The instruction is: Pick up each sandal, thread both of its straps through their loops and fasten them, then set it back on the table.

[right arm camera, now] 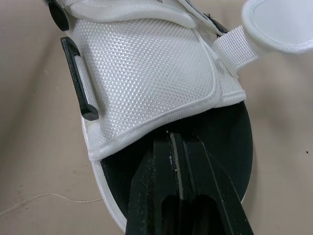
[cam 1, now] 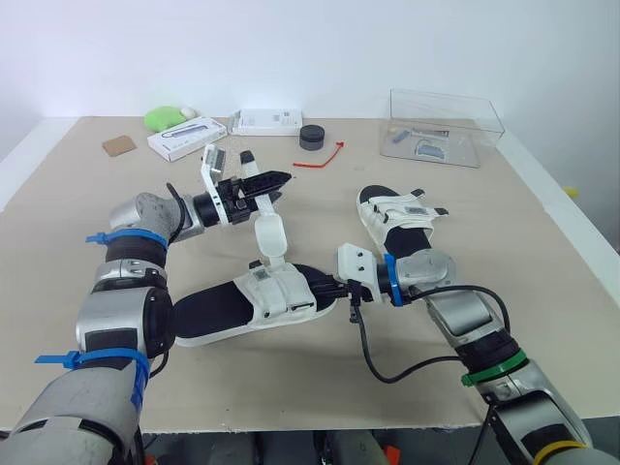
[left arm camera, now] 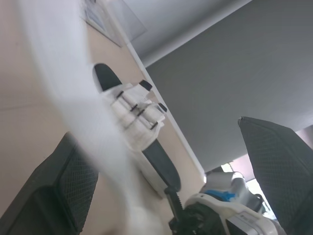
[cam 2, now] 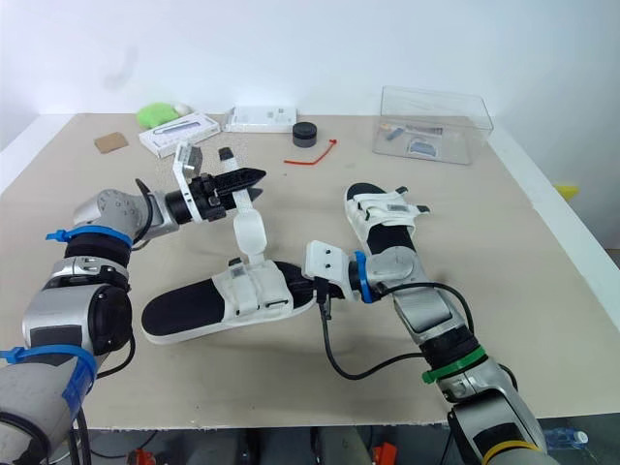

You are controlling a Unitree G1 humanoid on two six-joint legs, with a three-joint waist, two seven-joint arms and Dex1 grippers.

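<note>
— Pale wall is rising behind a beige table (cam 1: 504, 320). Where are the sandals lying?
— Both are resting on it. The far sandal (cam 1: 402, 221) is sitting beyond the right arm, and its straps are looking done up already. The near sandal (cam 1: 242, 308) is lying between the arms, with one white strap (cam 1: 270, 235) standing up from it toward the left gripper (cam 1: 266, 179).
— Is that gripper pinching the strap?
— No. Its fingers are spreading wide, released, and the strap is running between them unpinched. The right gripper (cam 1: 341, 289) is clenched, its tips touching the near sandal's black footbed beside the white upper. Whether anything is caught between them I cannot tell.
— What is the step asking for?
— Probably pinching the strap near its tip and aiming it at the black loop (right arm camera: 78, 81), while the right arm is pinning the sole against sliding.
— Any containers?
— A clear box (cam 1: 441, 126) near the far edge is holding a few items too small to name.
</note>
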